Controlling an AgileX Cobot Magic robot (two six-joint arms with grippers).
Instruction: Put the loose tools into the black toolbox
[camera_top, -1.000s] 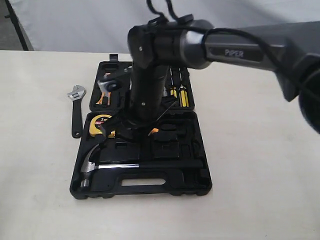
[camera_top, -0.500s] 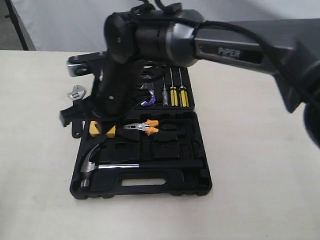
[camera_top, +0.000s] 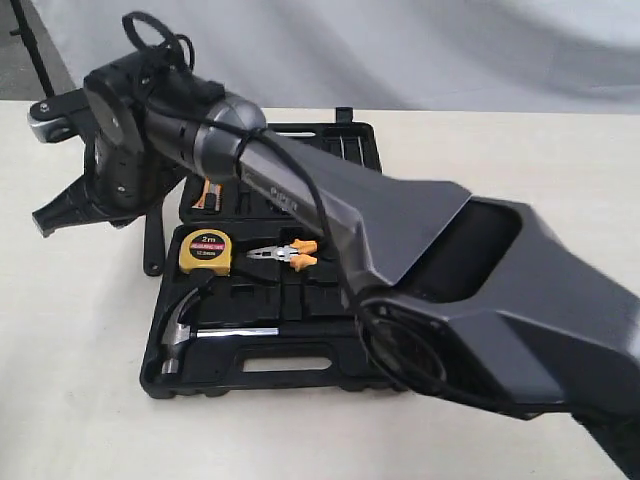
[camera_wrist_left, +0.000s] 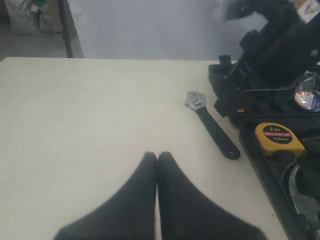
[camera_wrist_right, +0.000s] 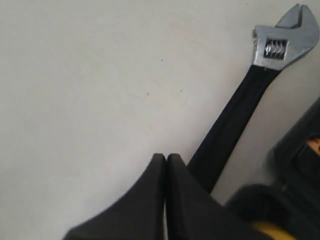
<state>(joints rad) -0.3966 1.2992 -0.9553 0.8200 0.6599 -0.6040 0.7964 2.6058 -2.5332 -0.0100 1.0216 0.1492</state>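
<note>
- The wrench (camera_wrist_right: 235, 112) is the one loose tool we see outside the toolbox (camera_top: 290, 382). It lies flat on the tabletop (camera_wrist_left: 90, 125), just beside the box's left wall.
- The hammer (camera_top: 185, 325) lies in its spot in the near half of the box. The tape roll (camera_wrist_left: 306, 96) seems to sit in the far half, but our arm hides part of it.
- Our right tool (camera_wrist_right: 166, 158) has reached across the box and hangs just beside the wrench's black handle. Its two fingers are pressed together and pinch nothing.
- Our left tool (camera_wrist_left: 158, 156) is also pressed together and holds nothing. It hangs over bare tabletop, well apart from the wrench, so the right tool is much nearer.
- The wrench's long line runs along the box's left wall, with the silver head at the far end and the handle's end toward the near half.
- We think the right tool must spread first, then come down across the handle.
- On the side away from the box there is lots of open tabletop. On the box side the gap is thin near the handle's end, so a finger could bump the wall there.
</note>
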